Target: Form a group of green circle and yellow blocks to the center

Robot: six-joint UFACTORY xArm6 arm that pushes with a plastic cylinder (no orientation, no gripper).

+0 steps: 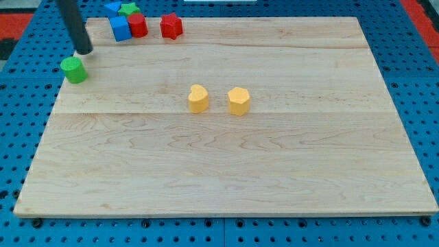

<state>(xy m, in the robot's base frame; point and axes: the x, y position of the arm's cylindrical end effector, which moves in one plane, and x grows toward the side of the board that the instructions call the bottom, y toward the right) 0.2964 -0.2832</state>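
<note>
A green circle block [73, 69] sits near the board's left edge, toward the view's top. My tip [84, 51] is just above and slightly right of it, very close; I cannot tell if it touches. Two yellow blocks sit side by side near the board's centre: a heart-like one [198, 99] on the left and a hexagon-like one [239, 101] on the right.
A cluster sits at the top left of the wooden board [309, 171]: a blue block [120, 28], another blue block [112, 9], a green star block [129, 9], a red block [138, 25] and a red star block [171, 26].
</note>
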